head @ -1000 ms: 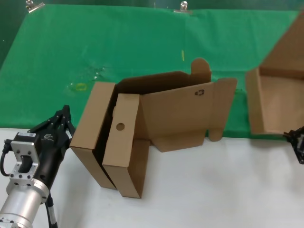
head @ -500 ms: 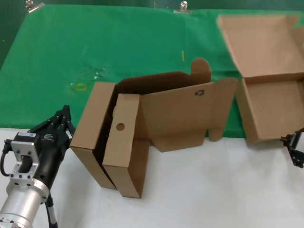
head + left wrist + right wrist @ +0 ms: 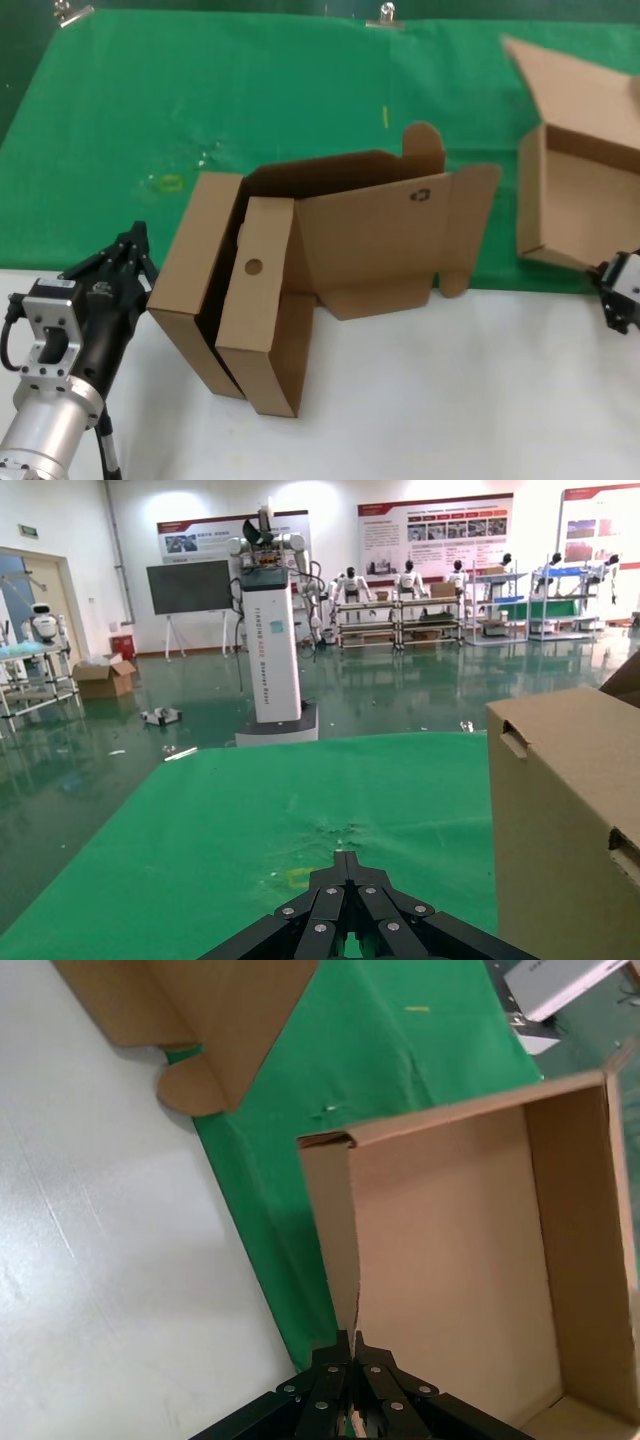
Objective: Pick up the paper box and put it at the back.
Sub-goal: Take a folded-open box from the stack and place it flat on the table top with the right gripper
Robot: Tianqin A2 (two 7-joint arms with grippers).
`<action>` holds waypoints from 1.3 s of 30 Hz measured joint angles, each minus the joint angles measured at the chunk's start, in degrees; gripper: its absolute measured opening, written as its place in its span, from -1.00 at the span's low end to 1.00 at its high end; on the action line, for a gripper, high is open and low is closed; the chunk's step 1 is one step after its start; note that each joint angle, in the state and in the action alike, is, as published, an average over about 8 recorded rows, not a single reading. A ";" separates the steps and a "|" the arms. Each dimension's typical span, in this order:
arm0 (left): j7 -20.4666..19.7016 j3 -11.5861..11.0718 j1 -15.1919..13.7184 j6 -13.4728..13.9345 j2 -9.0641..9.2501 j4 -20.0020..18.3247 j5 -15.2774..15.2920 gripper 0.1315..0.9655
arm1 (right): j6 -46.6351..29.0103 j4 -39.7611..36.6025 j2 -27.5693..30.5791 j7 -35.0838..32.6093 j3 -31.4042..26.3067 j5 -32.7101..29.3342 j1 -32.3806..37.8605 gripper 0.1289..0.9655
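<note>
A white tabletop [image 3: 420,400] carries a green cloth [image 3: 200,110], clipped at twelve o'clock. Beyond lies a glossy green floor [image 3: 130,760] (reflecting ceiling lights), white walls with posters [image 3: 435,530], and shelving [image 3: 400,620].

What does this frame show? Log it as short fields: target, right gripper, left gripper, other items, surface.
target: paper box, lid open, tilted, at the right over the green cloth
right gripper: shut on the box's near wall
left gripper: idle at near left, fingertips together, beside the flat box with a round hole
other items: cardboard sheet with recycling mark, centre
surface: white table
</note>
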 joint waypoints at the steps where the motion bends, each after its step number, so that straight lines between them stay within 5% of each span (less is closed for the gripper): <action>1: 0.00 0.00 0.00 0.00 0.00 0.00 0.00 -0.97 | -0.63 1.42 -0.06 0.75 0.82 -0.87 -0.73 -0.96; 13: 0.00 0.00 0.00 0.00 0.00 0.00 0.00 -0.97 | -6.64 11.23 0.44 3.39 6.51 -7.99 -6.73 -0.96; 39: 0.00 0.00 0.00 0.00 0.00 0.00 0.00 -0.97 | -4.96 -3.86 -4.55 -6.06 -1.84 -11.38 3.92 -0.92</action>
